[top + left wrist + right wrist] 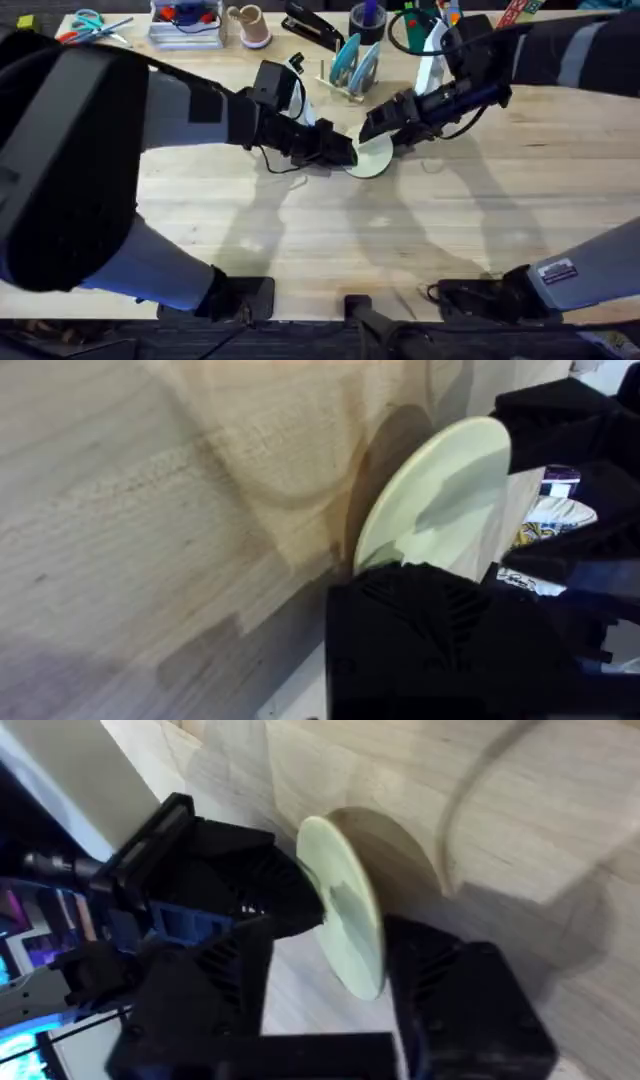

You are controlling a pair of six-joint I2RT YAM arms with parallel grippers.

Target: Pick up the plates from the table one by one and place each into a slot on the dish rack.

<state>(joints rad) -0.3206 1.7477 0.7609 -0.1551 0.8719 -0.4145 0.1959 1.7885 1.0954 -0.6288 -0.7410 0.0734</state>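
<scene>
I count one cream plate (372,158) between my two end effectors, held just above the bench (330,240) a little in front of the dish rack (345,85), and two blue plates (356,60) standing in that rack. My right end effector (350,980) is closing on the cream plate's edge. My left end effector (340,152) grips the plate's other side. My left wrist view shows the plate's pale face tilted upright
</scene>
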